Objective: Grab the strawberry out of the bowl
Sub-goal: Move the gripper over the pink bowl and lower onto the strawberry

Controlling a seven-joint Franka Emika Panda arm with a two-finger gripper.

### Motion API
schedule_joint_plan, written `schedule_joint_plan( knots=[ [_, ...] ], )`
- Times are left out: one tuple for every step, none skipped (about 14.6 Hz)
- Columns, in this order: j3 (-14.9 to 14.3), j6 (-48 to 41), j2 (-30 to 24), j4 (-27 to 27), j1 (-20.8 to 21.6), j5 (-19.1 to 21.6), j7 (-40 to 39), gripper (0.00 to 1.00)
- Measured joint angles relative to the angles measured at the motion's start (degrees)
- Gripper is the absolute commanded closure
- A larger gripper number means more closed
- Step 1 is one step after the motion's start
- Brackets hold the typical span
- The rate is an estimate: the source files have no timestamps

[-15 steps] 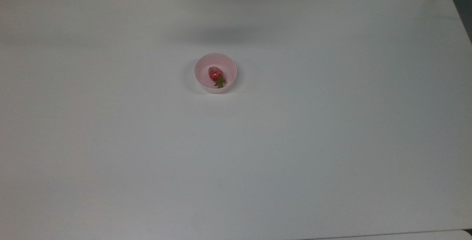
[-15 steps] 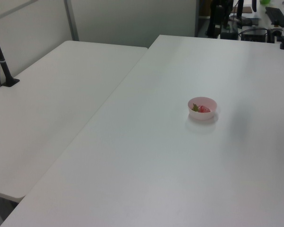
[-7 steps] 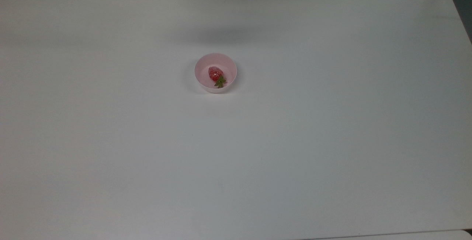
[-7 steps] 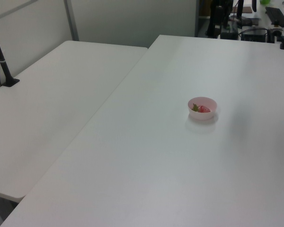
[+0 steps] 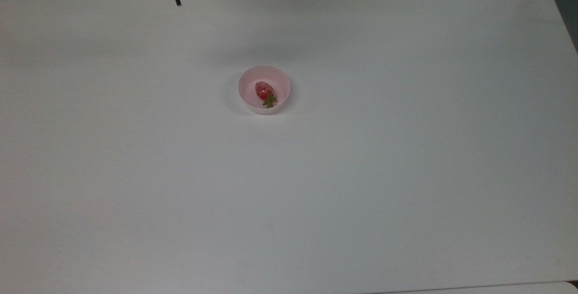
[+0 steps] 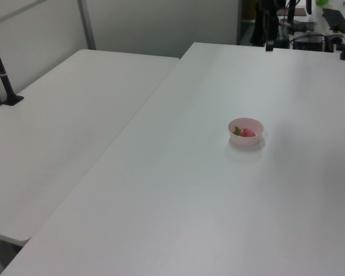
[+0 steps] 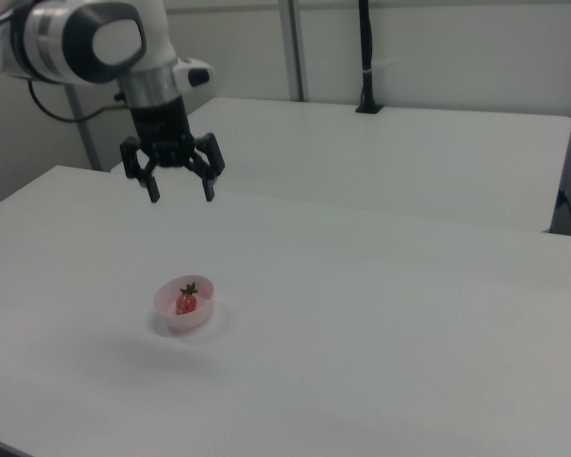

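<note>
Strawberry (image 5: 264, 91) lies inside the bowl (image 5: 250, 96), resting on the bowl's floor and not yet gripped. In the top view its long axis runs roughly up and down the picture with a slight slant: the red body is toward the top, the green leafy cap toward the bottom and a little to the top view's right, close to the bowl's near wall. The bowl stands alone near the middle of the white surface (image 5: 406, 172). The gripper (image 7: 180, 187) hangs well above the surface, its fingers (image 7: 153, 191) spread wide apart and pointing down, holding nothing. In the right view the gripper is above and a little to the right view's left of the bowl (image 7: 168, 309), well apart from it; in the top view its dark finger tips appear at the top edge, to the top view's left of the bowl. Judged from this, the coming move calls for travel toward the bowl and then a descent. The fingers should preferably close across the strawberry's (image 7: 186, 302) narrower width rather than along its length. The bowl wall near the cap leaves little room on that side, and a finger striking the rim could tip the light bowl.
</note>
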Motion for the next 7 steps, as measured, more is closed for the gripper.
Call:
schedule_joint_plan(
  knots=[
    [0.1, 0.0, 1.0, -0.4, 0.8, -0.2, -0.9, 0.0],
    [0.1, 0.0, 2.1, -0.8, 1.7, -0.4, -0.7, 0.0],
    [0.1, 0.2, 3.1, -1.1, 2.4, -0.5, 0.8, 0.0],
    [0.2, 1.4, 4.1, -1.7, 2.8, -0.5, 3.0, 0.01],
    [0.2, 3.5, 4.8, -2.7, 3.1, -0.5, 4.7, 0.05],
    [0.2, 5.8, 5.4, -4.4, 3.6, -0.5, 6.4, 0.11],
    [0.2, 8.3, 5.9, -6.3, 4.1, -0.5, 8.0, 0.17]
  ],
)
